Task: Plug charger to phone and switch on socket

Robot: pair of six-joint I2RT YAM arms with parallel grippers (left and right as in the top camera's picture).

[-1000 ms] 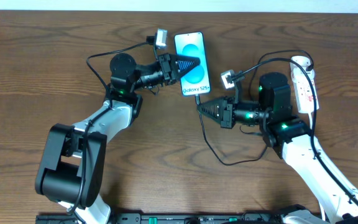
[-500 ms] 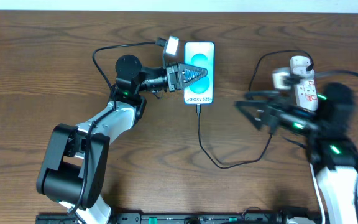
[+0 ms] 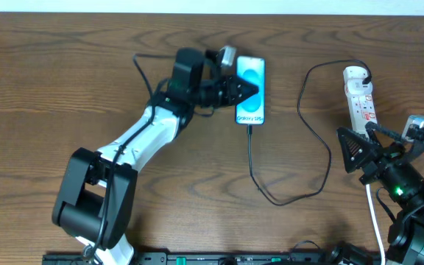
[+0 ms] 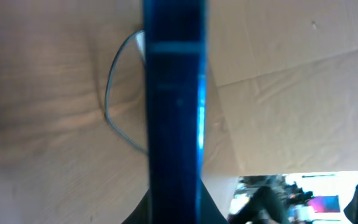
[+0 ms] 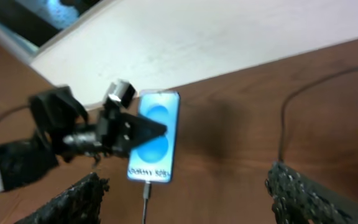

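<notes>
The phone [image 3: 252, 96] is held up over the back middle of the table, screen up, and my left gripper [image 3: 246, 90] is shut on it from the left. In the left wrist view the phone [image 4: 173, 106] shows edge-on as a dark blue bar between the jaws. The charger [image 3: 271, 197] is a thin black cable; its plug tip [image 3: 250, 129] sits at the phone's near end, and the cable loops right and up toward the socket [image 3: 361, 99]. My right gripper [image 3: 361, 143] stands open and holds nothing, just below the socket. The right wrist view shows the phone [image 5: 156, 137] and plug [image 5: 146, 190] far ahead.
The white lead [image 3: 374, 213] of the socket runs toward the near edge, beside my right arm. A pale wall [image 5: 229, 37] borders the far side of the table. The left arm [image 3: 135, 136] stretches diagonally across the left half.
My right gripper has opened, let go of the plug at the phone and pulled back to the right, below the socket. The left gripper has shifted the phone slightly rightward.
</notes>
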